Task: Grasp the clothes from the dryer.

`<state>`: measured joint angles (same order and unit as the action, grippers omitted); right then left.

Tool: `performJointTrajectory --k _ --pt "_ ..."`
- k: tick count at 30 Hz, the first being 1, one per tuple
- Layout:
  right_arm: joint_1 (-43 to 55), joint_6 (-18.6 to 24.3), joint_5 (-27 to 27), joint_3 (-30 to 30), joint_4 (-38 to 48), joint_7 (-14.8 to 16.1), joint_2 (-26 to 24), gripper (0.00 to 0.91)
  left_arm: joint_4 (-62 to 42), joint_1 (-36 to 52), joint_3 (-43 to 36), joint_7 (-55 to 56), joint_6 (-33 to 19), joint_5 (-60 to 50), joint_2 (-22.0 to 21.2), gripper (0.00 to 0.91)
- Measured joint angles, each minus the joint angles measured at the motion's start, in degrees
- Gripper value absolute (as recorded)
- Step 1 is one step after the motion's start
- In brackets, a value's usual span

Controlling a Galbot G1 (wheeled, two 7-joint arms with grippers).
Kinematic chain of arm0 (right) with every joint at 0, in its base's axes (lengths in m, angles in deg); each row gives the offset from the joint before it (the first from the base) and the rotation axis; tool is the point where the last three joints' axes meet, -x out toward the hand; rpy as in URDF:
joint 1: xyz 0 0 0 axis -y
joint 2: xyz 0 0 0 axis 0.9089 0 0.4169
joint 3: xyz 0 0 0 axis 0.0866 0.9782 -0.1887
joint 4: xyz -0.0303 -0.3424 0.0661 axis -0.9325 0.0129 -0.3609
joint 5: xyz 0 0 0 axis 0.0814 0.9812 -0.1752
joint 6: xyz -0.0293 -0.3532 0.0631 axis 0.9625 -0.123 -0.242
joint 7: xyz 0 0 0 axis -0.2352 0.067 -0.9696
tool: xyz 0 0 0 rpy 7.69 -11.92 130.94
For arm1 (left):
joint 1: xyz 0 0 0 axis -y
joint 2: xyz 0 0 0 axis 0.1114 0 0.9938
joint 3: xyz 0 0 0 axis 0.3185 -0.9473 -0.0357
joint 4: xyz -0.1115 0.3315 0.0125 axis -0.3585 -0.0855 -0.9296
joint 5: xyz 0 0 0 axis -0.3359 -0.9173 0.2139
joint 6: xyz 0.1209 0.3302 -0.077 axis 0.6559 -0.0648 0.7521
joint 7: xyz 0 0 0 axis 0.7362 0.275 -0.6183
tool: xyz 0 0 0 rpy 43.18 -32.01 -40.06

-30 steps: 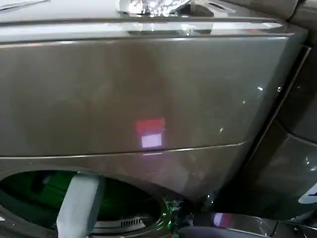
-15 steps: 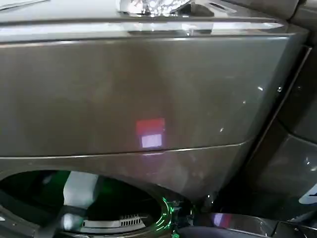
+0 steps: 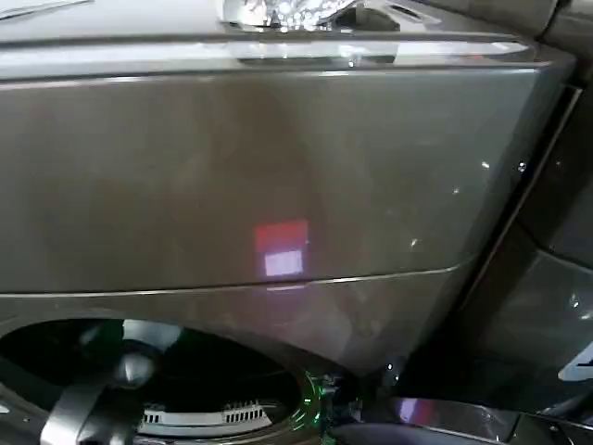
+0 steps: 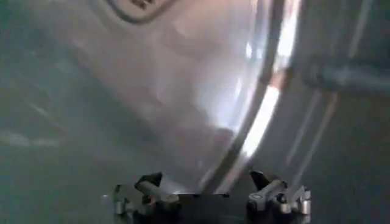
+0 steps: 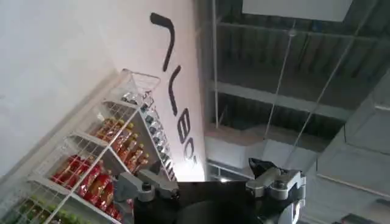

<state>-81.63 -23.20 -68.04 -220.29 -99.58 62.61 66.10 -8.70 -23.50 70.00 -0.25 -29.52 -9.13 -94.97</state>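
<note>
Left wrist view: left hand spread wide, empty, inside the dryer.

A white wall bearing dark lettering rises above wire shelves stocked with colourful packets, beneath an exposed-beam ceiling.

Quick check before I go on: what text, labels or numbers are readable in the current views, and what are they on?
Large dark letters on the white wall in the right wrist view: cropped and seen at an angle, not readable as a word.
Red and white patch on the dryer front: a glow or reflection, no characters legible.
Packages on the wire shelves: labels too small to read.
Left wrist view, inside the drum: no text.
</note>
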Motion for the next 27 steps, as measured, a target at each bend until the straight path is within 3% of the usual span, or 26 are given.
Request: performJointTrajectory --k 27 --pt "0.5 -0.2 0.2 0.5 -0.4 0.1 0.0 0.907 -7.5 6.6 -10.1 -13.7 -7.1 -8.2 -0.1 0.907"
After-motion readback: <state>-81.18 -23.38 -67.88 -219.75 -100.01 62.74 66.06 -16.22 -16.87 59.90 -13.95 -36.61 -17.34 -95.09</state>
